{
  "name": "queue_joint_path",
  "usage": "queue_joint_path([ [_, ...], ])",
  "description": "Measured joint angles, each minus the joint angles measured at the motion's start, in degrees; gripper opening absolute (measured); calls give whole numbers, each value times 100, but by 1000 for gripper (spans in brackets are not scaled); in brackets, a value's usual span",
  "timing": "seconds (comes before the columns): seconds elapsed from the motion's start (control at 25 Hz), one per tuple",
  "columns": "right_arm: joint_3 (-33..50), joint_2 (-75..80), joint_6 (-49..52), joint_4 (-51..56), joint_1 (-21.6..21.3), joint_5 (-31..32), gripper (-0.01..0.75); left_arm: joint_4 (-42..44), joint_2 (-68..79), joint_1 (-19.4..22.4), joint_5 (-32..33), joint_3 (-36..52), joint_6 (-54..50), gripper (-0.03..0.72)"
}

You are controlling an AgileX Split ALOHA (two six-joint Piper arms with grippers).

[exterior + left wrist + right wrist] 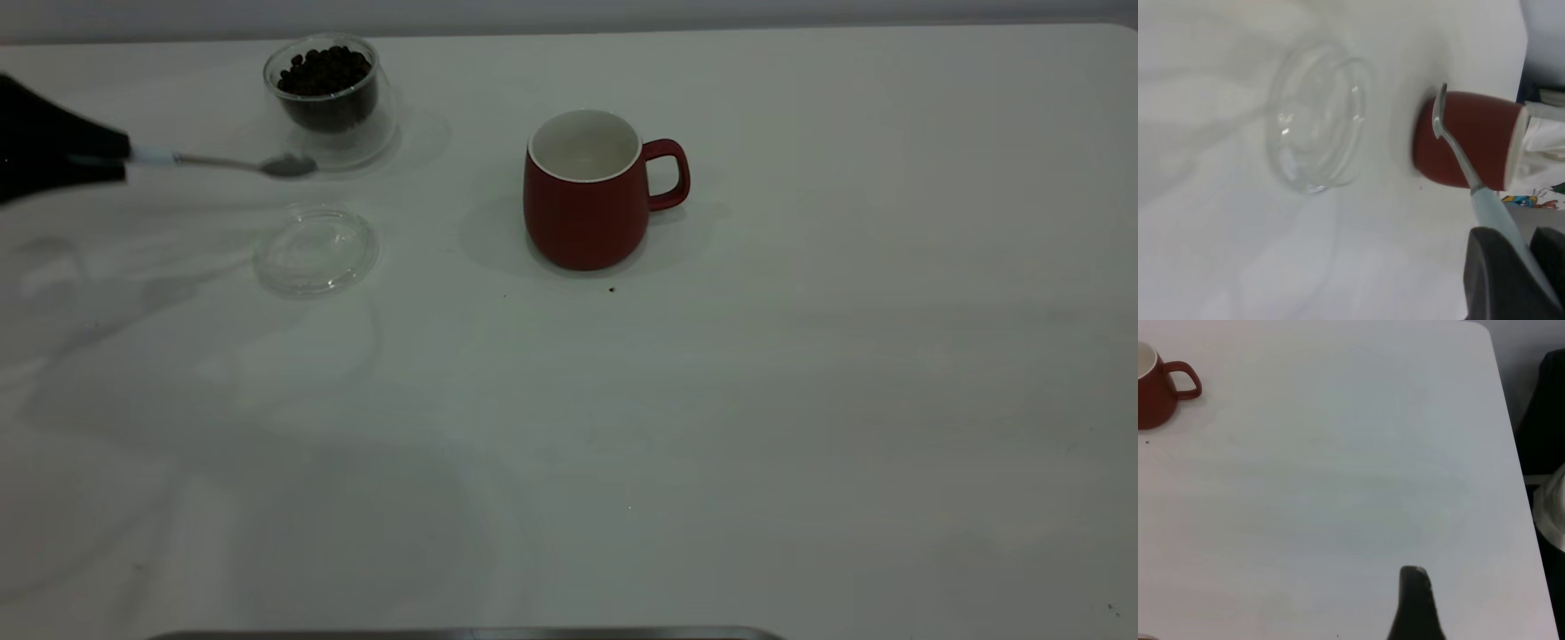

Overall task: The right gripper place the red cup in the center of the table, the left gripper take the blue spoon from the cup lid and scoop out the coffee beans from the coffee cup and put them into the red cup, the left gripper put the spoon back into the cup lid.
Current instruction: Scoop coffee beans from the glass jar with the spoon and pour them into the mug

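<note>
From outside, the left gripper [120,160] comes in at the desk's [711,427] left edge, clamped tight on the spoon [222,163], whose bowl hangs just in front of the glass cup [331,98] of beans [323,69], above the lid [316,249]. The mug [589,188] stands mid-desk, empty.

Left wrist: fingers [1498,280] pinch the pale handle; lid and mug lie beyond.

Right wrist: only one finger of the right gripper [1416,603] shows over bare desk; opening, cannot tell.
</note>
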Motion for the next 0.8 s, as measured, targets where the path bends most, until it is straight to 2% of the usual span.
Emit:
queue_joint_path([
  [0.28, 0, 0, 0, 0, 0, 0, 590, 50, -513, 0, 198, -645, 454, 124],
  [0.6, 0, 0, 0, 0, 0, 0, 590, -44, -443, -142, -691, -710, 1524, 124],
  [0.8, 0, 0, 0, 0, 0, 0, 590, -965, -316, -582, -1061, -710, 2397, 124],
])
